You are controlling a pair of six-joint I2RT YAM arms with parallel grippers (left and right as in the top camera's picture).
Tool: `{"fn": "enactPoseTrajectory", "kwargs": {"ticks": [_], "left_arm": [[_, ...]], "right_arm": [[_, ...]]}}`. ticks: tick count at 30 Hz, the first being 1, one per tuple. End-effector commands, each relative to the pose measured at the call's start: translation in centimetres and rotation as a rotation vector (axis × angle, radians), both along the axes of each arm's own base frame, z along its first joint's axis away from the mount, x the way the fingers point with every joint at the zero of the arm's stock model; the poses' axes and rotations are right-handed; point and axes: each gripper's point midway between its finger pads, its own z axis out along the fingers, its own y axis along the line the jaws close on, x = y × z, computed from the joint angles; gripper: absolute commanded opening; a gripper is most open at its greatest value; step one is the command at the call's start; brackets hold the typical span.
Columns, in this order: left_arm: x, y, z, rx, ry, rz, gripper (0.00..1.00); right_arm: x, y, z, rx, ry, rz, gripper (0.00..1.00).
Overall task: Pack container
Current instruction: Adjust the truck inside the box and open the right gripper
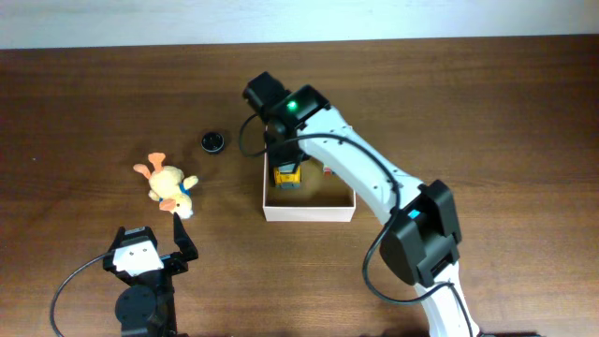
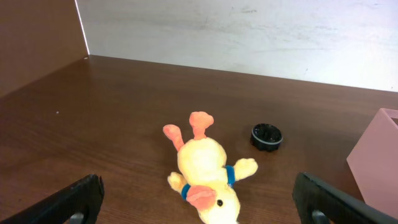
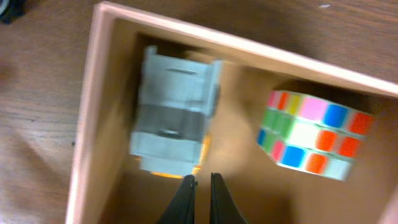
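Dark brown wood-grain table (image 1: 84, 103), with a pale wall along the far edge (the left wrist view also shows a brown panel at its left side).

The container (image 1: 309, 213) sits just right of table center, under the right arm. It opens upward with its bottom flat on the table. It is square, so it has no long axis, and its walls run parallel to the table edges. The outer walls are white and the inside is tan.

Two things lie apart in the box:
- A yellow-and-gray toy (image 3: 174, 112) lies by the left wall (blurred, exact type unclear).
- A colourful puzzle cube (image 3: 314, 137) sits toward the far right corner.

The right gripper (image 3: 200, 186) hangs over the box, its tips at the near edge of the yellow-and-gray toy. The jaws are almost together with nothing between them.

The left gripper (image 1: 150, 243) is at the near left, raised over the table, with jaws spread wide and empty.

A yellow plush duck (image 2: 205, 171) with orange feet and a blue collar lies just ahead of the left gripper, feet toward the far wall. A small black round cap (image 1: 213, 141) sits between the duck and the box, touching neither.
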Motion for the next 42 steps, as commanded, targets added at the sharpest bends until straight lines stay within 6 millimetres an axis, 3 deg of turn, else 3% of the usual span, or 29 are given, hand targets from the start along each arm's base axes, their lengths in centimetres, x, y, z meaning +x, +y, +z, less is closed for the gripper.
{"fn": "enactPoseTrajectory", "kwargs": {"ticks": [1,9,16,30,42], "left_arm": [[0.1,-0.3,-0.2,0.014,0.003,-0.016,0.99],[0.1,-0.3,-0.2,0.014,0.003,-0.016,0.99],[0.1,-0.3,-0.2,0.014,0.003,-0.016,0.99],[0.1,-0.3,-0.2,0.013,0.003,-0.016,0.99],[0.1,-0.3,-0.2,0.014,0.003,-0.016,0.99]], "right_arm": [[0.7,-1.3,1.5,-0.006,-0.028,-0.008,0.07],[0.3,-3.9,-1.6,-0.060,0.041,-0.042,0.07],[-0.3,-4.3,-4.1,-0.064,0.073,-0.046,0.07],[0.2,-3.2,-5.8,-0.009,0.057,-0.040,0.05],[1.1,-1.5,-5.7,0.076,0.034,-0.025,0.04]]}}
